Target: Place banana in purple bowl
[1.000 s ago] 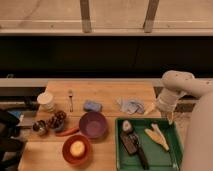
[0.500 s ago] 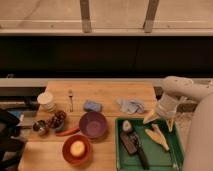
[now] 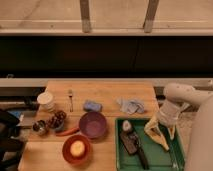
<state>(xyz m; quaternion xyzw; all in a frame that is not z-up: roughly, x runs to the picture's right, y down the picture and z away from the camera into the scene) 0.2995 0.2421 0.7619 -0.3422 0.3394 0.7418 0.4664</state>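
The banana [image 3: 155, 135], pale yellow and forked, lies in the green tray [image 3: 150, 161] at the right of the table. My gripper [image 3: 165, 122] hangs from the white arm [image 3: 182, 95] right over the banana's far end, close to it or touching it; I cannot tell which. The dark purple bowl [image 3: 93, 124] stands on the wooden table left of the tray, about a bowl's width from the banana. Nothing shows inside it.
An orange-red bowl [image 3: 76, 148] with a round yellow lump stands in front of the purple bowl. An orange stick [image 3: 67, 132], dark grapes [image 3: 56, 120], a white cup [image 3: 46, 100], a fork [image 3: 71, 99], a blue sponge [image 3: 92, 105] and a cloth [image 3: 131, 105] lie around. A black tool [image 3: 134, 146] lies in the tray.
My gripper has come down and a little to the left, from above the tray's far edge to just over the banana. The banana and the bowls have not moved.
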